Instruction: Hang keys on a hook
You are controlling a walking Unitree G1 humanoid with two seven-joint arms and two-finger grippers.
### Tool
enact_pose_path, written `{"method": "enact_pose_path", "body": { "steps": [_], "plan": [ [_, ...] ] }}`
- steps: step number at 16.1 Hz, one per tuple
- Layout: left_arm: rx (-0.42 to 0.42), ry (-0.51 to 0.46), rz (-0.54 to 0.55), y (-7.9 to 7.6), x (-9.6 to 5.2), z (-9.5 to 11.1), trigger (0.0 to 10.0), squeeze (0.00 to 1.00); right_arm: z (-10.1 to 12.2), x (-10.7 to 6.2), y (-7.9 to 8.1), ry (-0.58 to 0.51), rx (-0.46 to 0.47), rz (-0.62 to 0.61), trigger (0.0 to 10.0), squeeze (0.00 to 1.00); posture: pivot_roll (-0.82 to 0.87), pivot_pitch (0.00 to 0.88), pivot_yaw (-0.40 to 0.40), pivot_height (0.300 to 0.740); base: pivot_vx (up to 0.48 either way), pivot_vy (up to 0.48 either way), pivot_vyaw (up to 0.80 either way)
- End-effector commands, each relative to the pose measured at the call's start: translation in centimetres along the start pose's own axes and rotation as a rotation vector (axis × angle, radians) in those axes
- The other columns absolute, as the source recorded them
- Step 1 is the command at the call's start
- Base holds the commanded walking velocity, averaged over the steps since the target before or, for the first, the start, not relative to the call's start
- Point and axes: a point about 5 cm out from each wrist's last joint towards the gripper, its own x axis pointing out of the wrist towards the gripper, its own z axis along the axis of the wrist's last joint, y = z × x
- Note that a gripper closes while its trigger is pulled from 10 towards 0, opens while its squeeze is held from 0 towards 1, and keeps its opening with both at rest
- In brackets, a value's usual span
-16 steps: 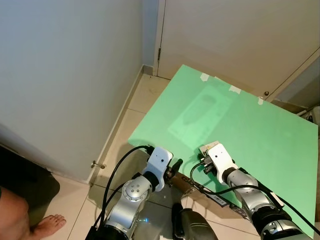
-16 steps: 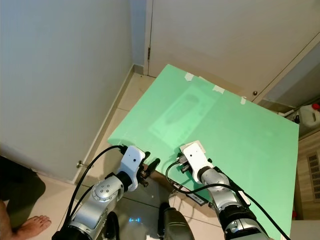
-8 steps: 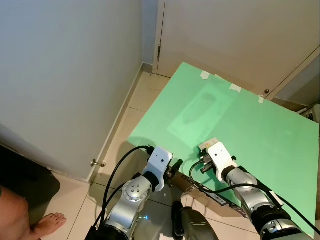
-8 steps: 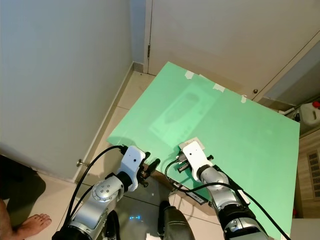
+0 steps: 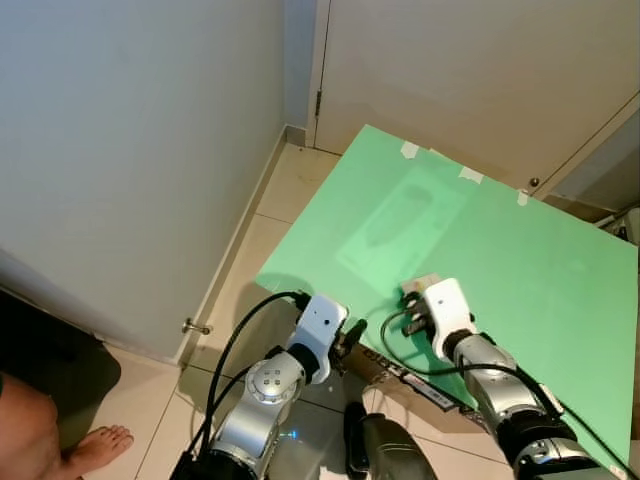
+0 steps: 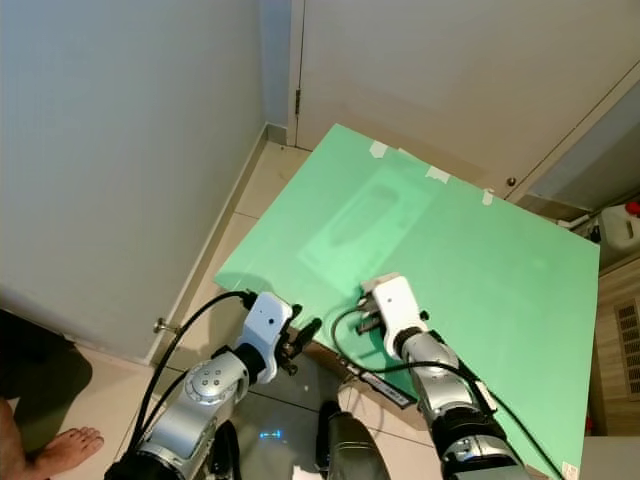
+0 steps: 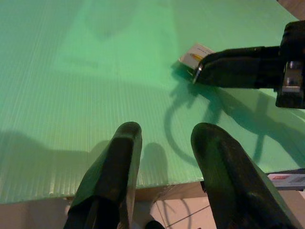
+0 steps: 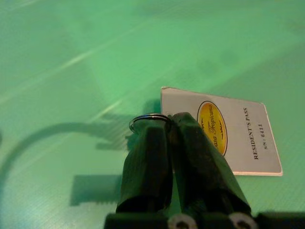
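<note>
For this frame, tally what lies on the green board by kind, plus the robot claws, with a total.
Resident's pass card: 1
Metal key ring: 1
White tape pieces on the far edge of the green board, first at: 3
Robot claws: 2, left claw open at the board's near edge, right claw shut on the key ring
Total: 7

Even indoor light, sharp head views.
We see soft shadows pooling on the green tabletop (image 5: 520,250); wrist views dim, green-tinted.
</note>
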Motion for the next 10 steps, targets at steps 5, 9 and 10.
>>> {"method": "enact_pose_path", "body": {
  "steps": [5, 9, 10],
  "plan": [
    [-0.011, -0.028, 0.000, -0.5, 0.5, 0.7, 10.0, 0.00, 2.6, -0.1, -2.2, -0.207, 0.538, -0.076, 0.0, 0.00, -0.07, 0.210, -0.076, 0.740, 0.000, 0.000, 0.00],
    [-0.061, -0.154, 0.060, 1.1, 1.1, 3.9, 10.0, 0.00, 5.1, -0.4, -2.7, -0.344, 0.721, -0.016, 0.0, 0.00, -0.07, 0.191, -0.079, 0.740, 0.000, 0.000, 0.00],
    [-0.069, -0.187, 0.068, 1.5, 1.1, 4.7, 10.0, 0.00, 5.6, -0.5, -2.8, -0.363, 0.744, -0.005, 0.0, 0.00, -0.08, 0.184, -0.079, 0.740, 0.000, 0.000, 0.00]
  ]
}}
